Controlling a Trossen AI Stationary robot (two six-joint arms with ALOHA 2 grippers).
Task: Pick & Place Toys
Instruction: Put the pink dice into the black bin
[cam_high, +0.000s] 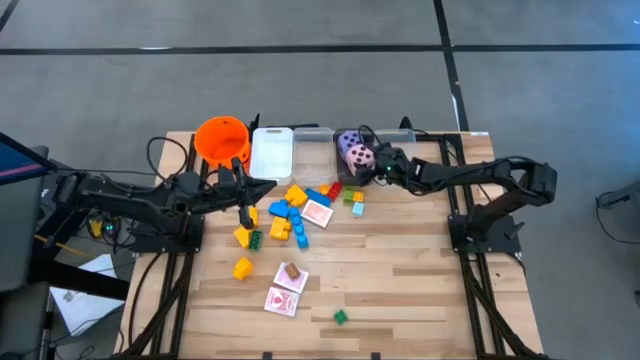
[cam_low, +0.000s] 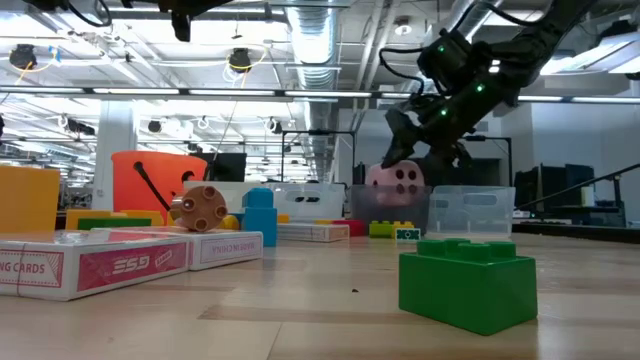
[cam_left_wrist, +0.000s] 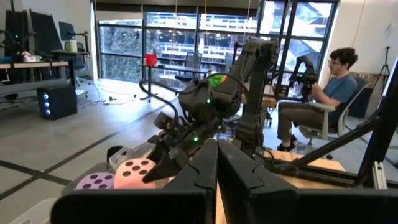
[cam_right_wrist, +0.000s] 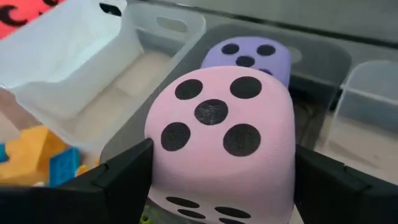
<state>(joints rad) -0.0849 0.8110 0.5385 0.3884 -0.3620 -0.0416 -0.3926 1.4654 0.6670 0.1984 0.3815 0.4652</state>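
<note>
Fingers of the right gripper (cam_right_wrist: 217, 180) sit spread either side of the pink die (cam_right_wrist: 221, 130), upper middle of the overhead shot, over the bin (cam_high: 347, 173) holding the purple die (cam_right_wrist: 249, 57). Left gripper (cam_high: 243, 213) is pinched shut, empty, farther away.

The lower faces of the pink die (cam_right_wrist: 221, 149) run past the right wrist picture's edge, and the purple die (cam_right_wrist: 247, 57) sits half hidden behind the pink die. In the low view, the box of playing cards (cam_low: 75, 268) is cut off at the picture's edge, its print only partly legible.
</note>
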